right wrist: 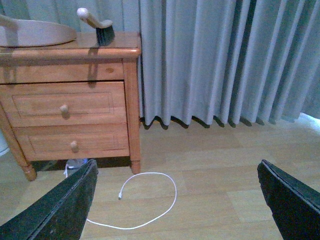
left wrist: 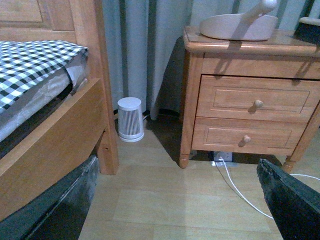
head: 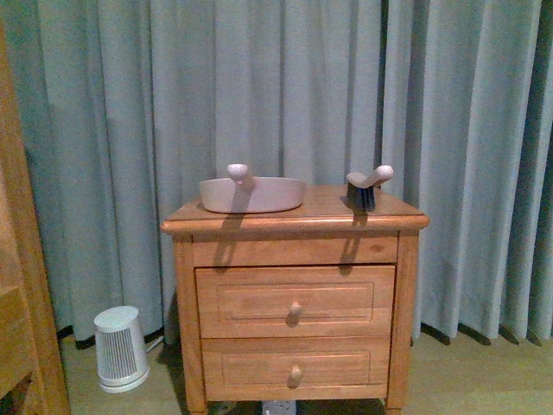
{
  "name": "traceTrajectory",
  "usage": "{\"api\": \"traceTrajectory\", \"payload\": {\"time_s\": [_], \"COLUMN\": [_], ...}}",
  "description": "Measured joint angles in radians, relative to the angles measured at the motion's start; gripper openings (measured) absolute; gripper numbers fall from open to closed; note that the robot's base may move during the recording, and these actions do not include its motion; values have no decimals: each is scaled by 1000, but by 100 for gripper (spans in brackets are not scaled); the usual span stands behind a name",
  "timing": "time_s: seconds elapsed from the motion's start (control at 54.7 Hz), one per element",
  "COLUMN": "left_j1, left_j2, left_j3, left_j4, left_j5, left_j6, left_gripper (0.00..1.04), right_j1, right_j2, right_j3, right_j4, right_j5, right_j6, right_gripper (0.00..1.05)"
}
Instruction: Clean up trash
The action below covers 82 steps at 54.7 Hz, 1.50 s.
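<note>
1. Trash: not made out in any of the three views; place, heading and long axis cannot be told.
2. Left jaws: spread wide, dark fingers (left wrist: 55, 210) low over the wood floor (left wrist: 165, 200), facing bed (left wrist: 50, 145) and desk (left wrist: 240, 47).
3. Right jaws: spread wide, low over floor, facing desk corner and curtain (right wrist: 215, 60); white cable (right wrist: 175, 192) looped on floor ahead.
4. On desk: dustpan (head: 252, 194) left, brush (head: 363, 192) right, apart.

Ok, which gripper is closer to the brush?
Right, probably: right gripper is off the brush end of the nightstand; left gripper is off the other end, by the bed.
</note>
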Motion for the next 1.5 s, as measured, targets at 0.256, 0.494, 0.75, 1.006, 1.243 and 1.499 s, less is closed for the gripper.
{"api": "traceTrajectory", "payload": {"time_s": [0.256,0.494,0.75,1.006,1.243,1.499], "left_j1": [0,0,0,0,0,45], "left_j2": [0,0,0,0,0,55], "left_j3": [0,0,0,0,0,27], "left_j4": [0,0,0,0,0,-56], "left_j5": [0,0,0,0,0,139], "left_j6": [0,0,0,0,0,-111], "left_gripper": [97,97,97,97,97,97], "right_j1": [0,0,0,0,0,0], "right_j2": [0,0,0,0,0,0], "right_j3": [0,0,0,0,0,0], "right_j4": [0,0,0,-1,-1,-1], "right_j5": [0,0,0,0,0,0], "right_j6": [0,0,0,0,0,0], "right_gripper": [97,97,97,97,97,97]}}
